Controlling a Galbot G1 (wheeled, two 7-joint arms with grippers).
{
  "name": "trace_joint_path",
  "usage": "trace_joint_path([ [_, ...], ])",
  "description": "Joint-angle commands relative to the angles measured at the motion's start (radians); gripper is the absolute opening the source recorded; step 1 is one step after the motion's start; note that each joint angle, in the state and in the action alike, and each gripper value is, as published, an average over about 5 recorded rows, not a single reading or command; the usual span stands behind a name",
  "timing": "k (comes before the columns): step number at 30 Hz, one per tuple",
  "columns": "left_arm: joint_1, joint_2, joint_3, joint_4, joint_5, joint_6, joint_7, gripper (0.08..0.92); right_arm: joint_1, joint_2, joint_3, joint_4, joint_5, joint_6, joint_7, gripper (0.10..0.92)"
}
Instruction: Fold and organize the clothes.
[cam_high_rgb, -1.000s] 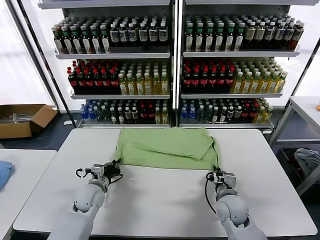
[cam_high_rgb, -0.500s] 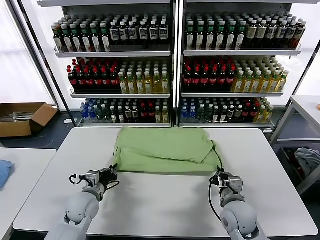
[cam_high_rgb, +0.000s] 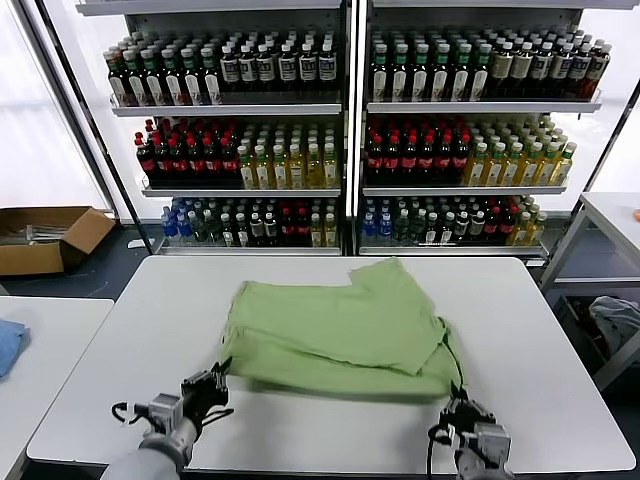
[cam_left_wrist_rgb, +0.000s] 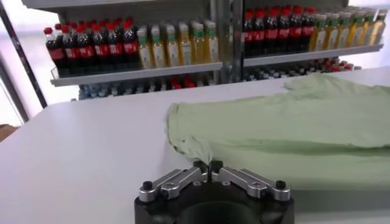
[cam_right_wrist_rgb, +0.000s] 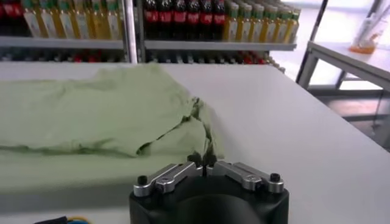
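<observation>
Green polo shirt lies flat at centre of the white counter, partly folded, long axis running 9 to 3 o'clock across the robot's front.

Left gripper at the shirt's near-left corner, roughly 7 o'clock of the garment; wrist view shows its jaws pinched together on a tuft of the hem.

Right gripper at the near-right corner, roughly 5 o'clock; its jaws likewise closed on a peak of green fabric.

Both arms low at the near counter edge, each about equally close to its own corner. The shirt's bulk lies toward 12 o'clock from both jaws, fabric rising off the counter to each pinch.

Judgement: the near hem is held at both ends, so carrying it toward 12 o'clock over the body would make the fold; uneven travel could skew it.

Drink shelves behind, at 12 o'clock.
</observation>
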Motion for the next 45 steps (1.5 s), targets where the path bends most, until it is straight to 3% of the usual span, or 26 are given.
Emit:
trace_joint_path([
  [1, 0.289, -0.016, -0.02, -0.142, 0.054, -0.046, -0.008, 0.087, -0.171, 0.0, 0.006, 0.062, -0.059, 0.001, 0.029, 0.11],
  [4, 0.297, -0.025, -0.014, -0.15, 0.061, -0.043, -0.008, 0.087, -0.166, -0.001, -0.004, 0.066, -0.071, -0.006, 0.027, 0.13],
  [11, 0.299, -0.036, -0.008, -0.152, 0.06, -0.023, -0.003, 0.118, -0.152, -0.004, -0.004, 0.072, -0.082, -0.008, 0.027, 0.302],
  [18, 0.29, -0.044, -0.011, -0.247, 0.053, -0.013, -0.007, 0.314, -0.162, -0.005, 0.045, 0.201, -0.04, -0.007, 0.029, 0.501],
  [23, 0.195, -0.053, -0.048, -0.29, 0.017, -0.019, -0.017, 0.453, -0.058, 0.01, 0.142, 0.256, 0.009, -0.007, -0.016, 0.648],
  [29, 0.066, -0.056, -0.073, -0.245, -0.03, -0.064, 0.014, 0.626, 0.124, -0.02, 0.243, 0.221, 0.094, -0.006, -0.157, 0.799],
  [36, -0.146, 0.0, -0.07, -0.109, -0.097, -0.06, 0.092, 0.804, 0.295, -0.215, 0.268, 0.019, 0.08, -0.01, -0.42, 0.822],
  [41, -0.344, 0.055, -0.015, 0.043, -0.209, 0.009, 0.126, 0.822, 0.459, -0.402, 0.167, -0.146, 0.123, -0.01, -0.538, 0.823],
  [45, -0.486, 0.098, 0.066, 0.179, -0.262, 0.063, 0.145, 0.823, 0.649, -0.454, 0.012, -0.303, 0.242, -0.009, -0.534, 0.823],
])
